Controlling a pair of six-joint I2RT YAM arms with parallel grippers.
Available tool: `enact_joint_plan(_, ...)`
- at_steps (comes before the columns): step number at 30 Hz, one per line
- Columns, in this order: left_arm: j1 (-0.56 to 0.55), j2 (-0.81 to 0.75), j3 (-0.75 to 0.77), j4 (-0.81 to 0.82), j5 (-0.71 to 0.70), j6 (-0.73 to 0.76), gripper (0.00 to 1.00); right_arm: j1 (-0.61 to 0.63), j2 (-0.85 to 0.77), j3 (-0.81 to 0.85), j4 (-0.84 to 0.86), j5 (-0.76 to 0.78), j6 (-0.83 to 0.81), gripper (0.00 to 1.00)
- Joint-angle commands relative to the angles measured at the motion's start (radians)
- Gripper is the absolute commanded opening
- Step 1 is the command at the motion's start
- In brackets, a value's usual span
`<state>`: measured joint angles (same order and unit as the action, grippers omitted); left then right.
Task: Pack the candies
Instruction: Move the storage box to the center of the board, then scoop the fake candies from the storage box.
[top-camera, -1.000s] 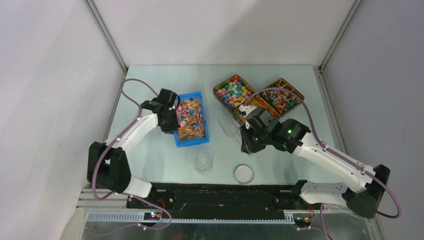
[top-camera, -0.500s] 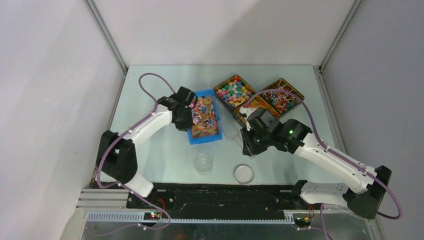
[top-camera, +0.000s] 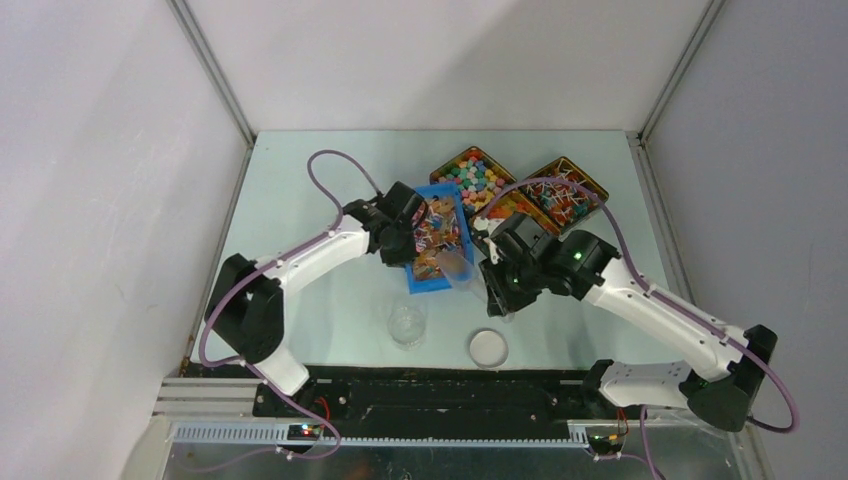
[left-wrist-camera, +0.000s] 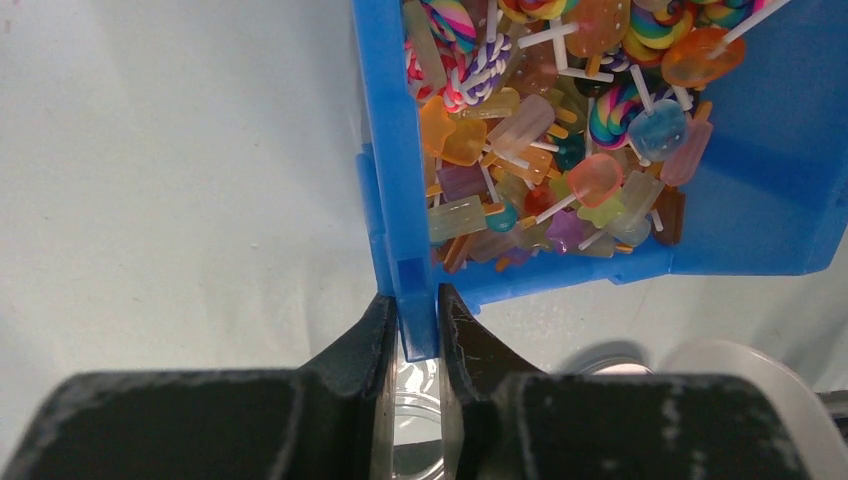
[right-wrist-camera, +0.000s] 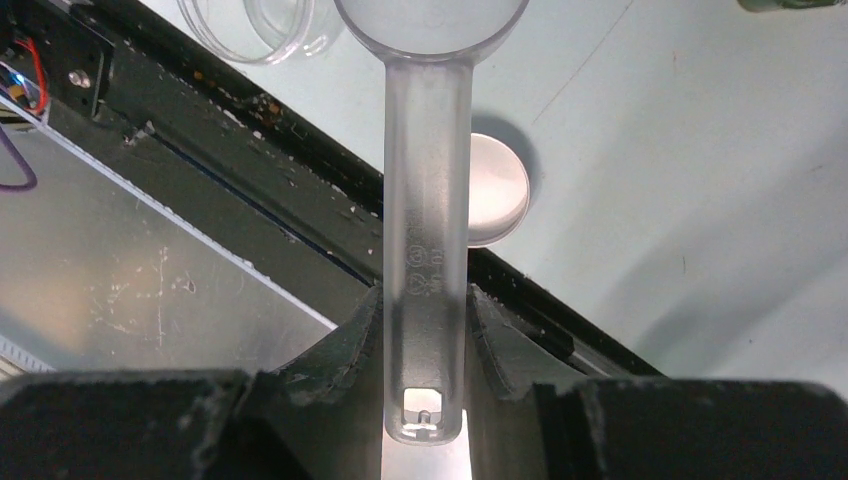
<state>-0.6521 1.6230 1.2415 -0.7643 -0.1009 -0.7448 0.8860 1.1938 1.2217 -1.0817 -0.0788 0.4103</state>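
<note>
Candies (top-camera: 437, 232) are riding in the blue bin (left-wrist-camera: 395, 180) as left fingers (left-wrist-camera: 360, 350), clamping its corner, are dragging it toward the bench's (top-camera: 300, 200) right edge, nearing the clear scoop (right-wrist-camera: 425, 200) right fingers (right-wrist-camera: 350, 340) are gripping

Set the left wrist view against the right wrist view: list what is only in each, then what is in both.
Left wrist only: the left gripper shut on a corner of the blue bin, candies inside. Right wrist only: the right gripper's fingers shut on a clear scoop. Both: the table, the scoop, a jar and a lid.
</note>
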Motion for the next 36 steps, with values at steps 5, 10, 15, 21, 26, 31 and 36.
enact_joint_plan(5,-0.073,0.008,-0.032,0.03,0.074,-0.042,0.0,0.011,0.105,0.129,-0.11,-0.016,0.0,0.0)
enact_joint_plan(10,-0.11,0.003,-0.043,0.024,0.058,-0.051,0.0,0.01,0.194,0.226,-0.194,-0.005,0.015,0.0)
enact_joint_plan(15,-0.148,0.001,-0.06,0.041,0.057,-0.077,0.0,0.003,0.248,0.264,-0.257,-0.003,0.028,0.0)
enact_joint_plan(21,-0.183,-0.008,-0.066,0.04,0.045,-0.097,0.0,0.0,0.307,0.274,-0.306,0.0,0.03,0.0)
enact_joint_plan(26,-0.194,-0.029,-0.076,0.035,0.034,-0.103,0.0,0.001,0.349,0.278,-0.331,0.011,0.025,0.0)
enact_joint_plan(31,-0.209,-0.032,-0.092,0.037,0.028,-0.11,0.0,-0.005,0.389,0.307,-0.335,0.029,0.017,0.0)
enact_joint_plan(36,-0.219,-0.024,-0.096,0.029,0.018,-0.115,0.0,-0.019,0.462,0.336,-0.34,0.037,-0.003,0.0)
